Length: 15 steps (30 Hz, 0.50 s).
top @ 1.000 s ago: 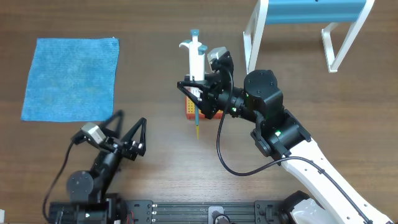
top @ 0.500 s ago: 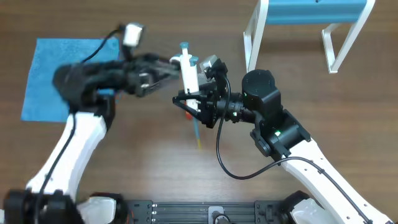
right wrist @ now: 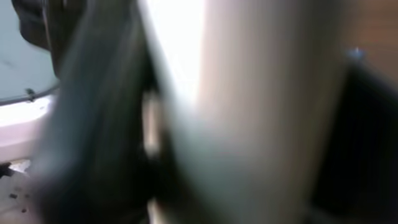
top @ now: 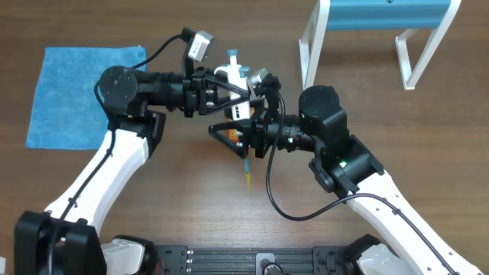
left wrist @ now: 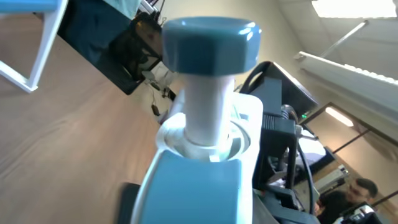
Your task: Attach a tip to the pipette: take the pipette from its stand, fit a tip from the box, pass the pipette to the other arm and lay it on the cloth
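Observation:
The pipette (top: 231,71), white with a blue plunger and a yellow tip (top: 247,180), hangs above the middle of the table. My right gripper (top: 246,126) is opening around its lower body, which looms close in the right wrist view (right wrist: 261,106). My left gripper (top: 228,88) has come across from the left and is closed on the pipette's upper part. In the left wrist view the blue plunger head (left wrist: 211,43) is right in front of the camera. The blue cloth (top: 84,95) lies flat at the far left.
A sliver of the orange tip box (top: 238,138) shows under the right gripper. A white-legged stand with a blue top (top: 315,38) stands at the back right. Bare wooden table (top: 183,198) lies in front of both grippers.
The left arm has swung up from its rest near the front left and reached across to the pipette's head. The right gripper has carried the pipette slightly forward, off the tip box.

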Tool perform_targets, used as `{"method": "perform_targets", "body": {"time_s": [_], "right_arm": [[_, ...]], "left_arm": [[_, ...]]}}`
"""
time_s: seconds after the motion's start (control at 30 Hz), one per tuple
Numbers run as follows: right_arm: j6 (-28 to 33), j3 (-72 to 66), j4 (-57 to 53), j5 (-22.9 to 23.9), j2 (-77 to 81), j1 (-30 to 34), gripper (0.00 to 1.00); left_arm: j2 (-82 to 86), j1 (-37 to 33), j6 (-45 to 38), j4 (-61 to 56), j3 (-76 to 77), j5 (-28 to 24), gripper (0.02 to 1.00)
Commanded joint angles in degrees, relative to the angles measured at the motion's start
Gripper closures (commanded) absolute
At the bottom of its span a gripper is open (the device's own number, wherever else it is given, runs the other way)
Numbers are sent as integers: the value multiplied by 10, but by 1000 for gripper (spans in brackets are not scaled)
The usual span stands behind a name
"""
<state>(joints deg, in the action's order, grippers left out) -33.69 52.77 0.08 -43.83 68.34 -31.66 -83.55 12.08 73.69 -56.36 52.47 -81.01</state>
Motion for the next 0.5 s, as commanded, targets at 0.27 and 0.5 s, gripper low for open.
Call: {"method": "perform_targets", "body": {"time_s": [0.27, 0.5], "right_arm": [[109, 26, -465, 247, -9, 283, 139], [20, 41, -520, 417, -6, 261, 139]], "left_arm": [[-71, -268, -661, 1309, 335, 648, 993], [-585, -305, -683, 1497, 893, 884, 993]]}}
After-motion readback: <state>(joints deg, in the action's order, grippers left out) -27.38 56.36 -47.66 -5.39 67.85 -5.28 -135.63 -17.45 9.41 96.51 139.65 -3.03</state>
